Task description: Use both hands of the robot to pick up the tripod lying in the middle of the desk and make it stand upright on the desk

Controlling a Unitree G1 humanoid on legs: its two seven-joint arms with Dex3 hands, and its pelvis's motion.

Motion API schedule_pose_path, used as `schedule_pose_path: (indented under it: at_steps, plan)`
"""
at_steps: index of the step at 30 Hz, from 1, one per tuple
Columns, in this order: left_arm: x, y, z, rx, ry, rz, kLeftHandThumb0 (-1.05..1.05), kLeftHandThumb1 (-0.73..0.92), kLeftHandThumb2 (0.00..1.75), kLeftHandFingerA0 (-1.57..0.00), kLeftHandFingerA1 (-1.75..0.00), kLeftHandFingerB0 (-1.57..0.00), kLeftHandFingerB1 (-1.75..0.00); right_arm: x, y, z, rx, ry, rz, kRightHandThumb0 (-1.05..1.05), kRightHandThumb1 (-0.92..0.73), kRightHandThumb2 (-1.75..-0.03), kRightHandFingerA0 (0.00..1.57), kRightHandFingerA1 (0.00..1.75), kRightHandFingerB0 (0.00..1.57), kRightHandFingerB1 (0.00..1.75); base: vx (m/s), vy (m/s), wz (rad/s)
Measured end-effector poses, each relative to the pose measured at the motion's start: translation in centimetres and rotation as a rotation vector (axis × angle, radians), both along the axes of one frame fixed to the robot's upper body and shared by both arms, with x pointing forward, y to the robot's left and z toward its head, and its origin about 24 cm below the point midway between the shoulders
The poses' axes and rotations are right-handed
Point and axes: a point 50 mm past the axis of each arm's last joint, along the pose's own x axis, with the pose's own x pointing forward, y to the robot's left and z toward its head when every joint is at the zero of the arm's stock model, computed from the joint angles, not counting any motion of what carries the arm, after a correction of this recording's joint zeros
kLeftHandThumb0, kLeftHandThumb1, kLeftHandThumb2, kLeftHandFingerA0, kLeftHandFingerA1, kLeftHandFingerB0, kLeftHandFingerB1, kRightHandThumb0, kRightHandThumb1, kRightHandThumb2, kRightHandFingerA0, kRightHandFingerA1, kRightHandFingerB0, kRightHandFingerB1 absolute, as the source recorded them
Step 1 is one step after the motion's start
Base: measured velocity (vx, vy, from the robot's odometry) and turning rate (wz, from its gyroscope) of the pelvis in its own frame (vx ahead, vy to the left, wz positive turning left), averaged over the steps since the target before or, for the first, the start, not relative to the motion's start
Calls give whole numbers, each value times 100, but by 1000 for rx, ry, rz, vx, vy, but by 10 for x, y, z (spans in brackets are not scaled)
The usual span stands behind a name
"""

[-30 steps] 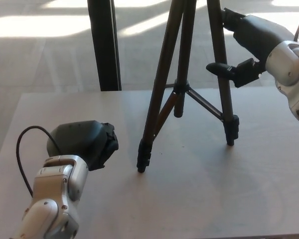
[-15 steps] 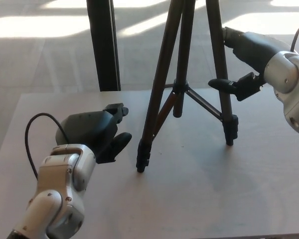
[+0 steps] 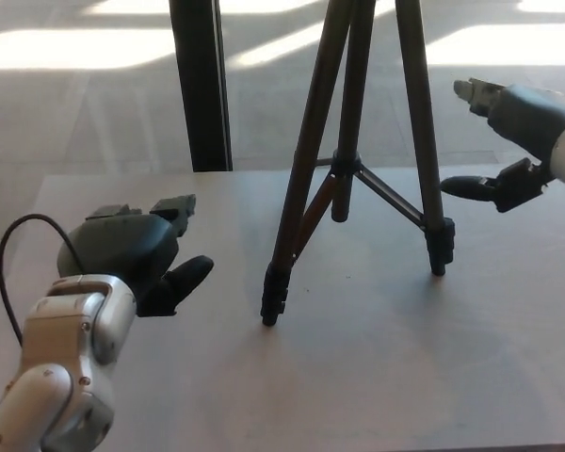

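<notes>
The tripod [image 3: 358,160] stands up on the desk [image 3: 377,377], near its far edge. The left hand [image 3: 146,259] and right hand [image 3: 513,141] hold nothing, fingers spread

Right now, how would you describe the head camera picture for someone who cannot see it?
A dark tripod stands upright on a pale desk, untouched. The robot's left hand and right hand hang open on either side, holding nothing.
</notes>
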Motion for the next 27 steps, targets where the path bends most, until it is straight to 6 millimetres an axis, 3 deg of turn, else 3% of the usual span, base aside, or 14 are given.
schedule_pose_path:
  at_steps: [1,2,3,5,6,7,12,13,14,15,17,18,20,27]
  plan:
    - [-1,7,2,-3,-2,16,-90,77,71,0,0,0,0,-3,-6,0,1,2,-13,-105,-63,-106,0,26,0,0,0,0,0]
    - [-5,19,6,-2,-4,43,-90,77,71,0,0,0,0,-8,-16,0,1,6,-32,-105,-63,-106,0,26,0,0,0,0,0]
    - [-6,26,9,0,-5,60,-96,80,64,0,0,0,0,-11,-23,0,-1,7,-47,-105,-80,-68,0,0,0,0,0,0,0]
    - [-13,48,18,0,-16,111,-96,80,64,0,0,0,0,-19,-43,1,11,7,-92,-105,-80,-68,0,0,0,0,0,0,0]
    - [-15,55,19,1,-17,127,-92,79,73,0,0,0,0,-21,-49,0,13,9,-108,-105,-80,-66,0,0,0,0,0,0,0]
    - [-19,65,22,-8,-20,153,-105,67,106,0,-18,0,0,-24,-59,0,18,11,-133,-105,-80,-66,0,0,0,0,0,0,0]
    - [-36,100,25,-84,-27,255,-93,59,99,0,-23,0,-5,-38,-94,-4,54,15,-225,-105,-80,-65,0,0,0,0,0,0,0]
    - [-40,107,24,-102,-27,273,-89,71,62,0,0,0,-7,-42,-99,-5,69,13,-239,-105,-77,-64,0,0,0,0,0,0,0]
    - [-46,117,23,-129,-26,306,-105,64,101,0,-35,0,-20,-47,-108,-7,91,14,-261,-105,-74,-63,0,0,0,0,0,0,0]
    - [-49,121,23,-142,-25,320,-97,58,76,0,-30,0,-24,-50,-112,-8,102,13,-271,-105,-73,-62,0,0,0,0,0,0,0]
    - [-56,132,22,-169,-23,355,-97,58,76,0,-30,0,-24,-56,-120,-12,126,13,-296,-105,-73,-62,0,0,0,0,0,0,0]
    - [-62,140,20,-192,-22,383,-98,59,99,0,-49,0,-38,-62,-128,-15,146,14,-315,-105,-76,-64,0,0,0,0,0,0,0]
    - [-70,150,19,-220,-21,418,-93,59,98,0,-56,0,-43,-69,-137,-18,171,13,-341,-105,-60,-104,0,25,0,8,0,0,0]
    - [-108,192,10,-307,-13,576,-89,57,98,0,-65,0,-50,-105,-177,-36,262,13,-477,-94,-62,-101,0,22,6,10,0,0,0]
